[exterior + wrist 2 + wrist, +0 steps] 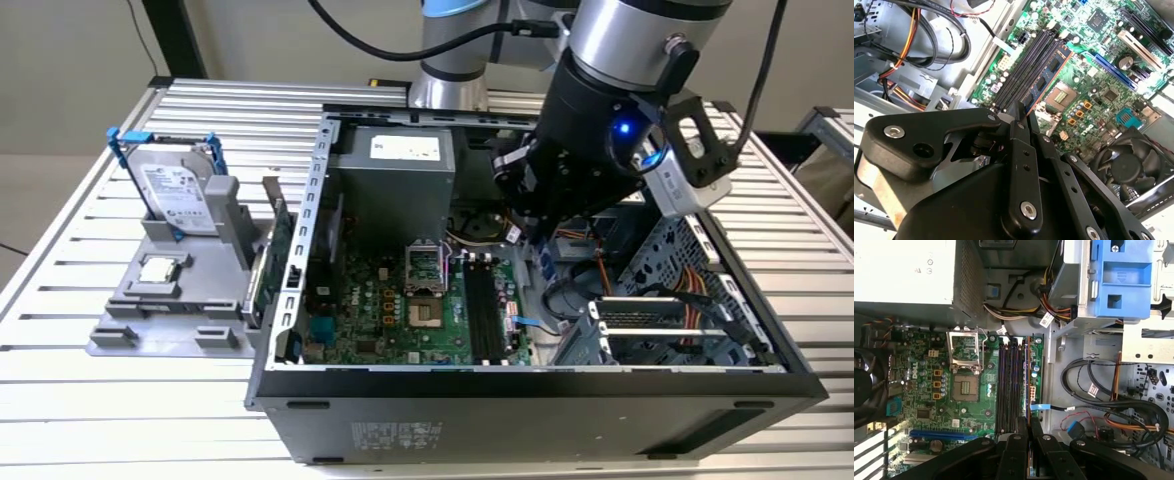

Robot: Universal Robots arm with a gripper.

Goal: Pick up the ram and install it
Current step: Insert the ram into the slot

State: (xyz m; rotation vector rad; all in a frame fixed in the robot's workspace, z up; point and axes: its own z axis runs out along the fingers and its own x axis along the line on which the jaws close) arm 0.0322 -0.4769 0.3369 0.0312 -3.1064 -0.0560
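Note:
My gripper [531, 232] is down inside the open computer case [307, 230], above the motherboard's far-right part in the exterior view. Its black fingers [1019, 432] are shut on the ram [1051, 70], a thin blue stick with dark chips. In the first wrist view the ram [1027, 382] appears edge-on between the fingertips of the gripper [1029, 421]. It runs lengthwise along the black memory slots [1006, 385], at the outermost one. In the second wrist view its orange contact edge is exposed just above the slots [1026, 67], ahead of the gripper [1024, 111].
A silver hard drive in a blue bracket [180, 190] and a small square chip [160, 268] sit on a grey stand at the exterior view's left. The processor socket [964, 365], a fan [1126, 165], loose cables [1104, 390] and a blue drive cage [1119, 280] crowd the slots.

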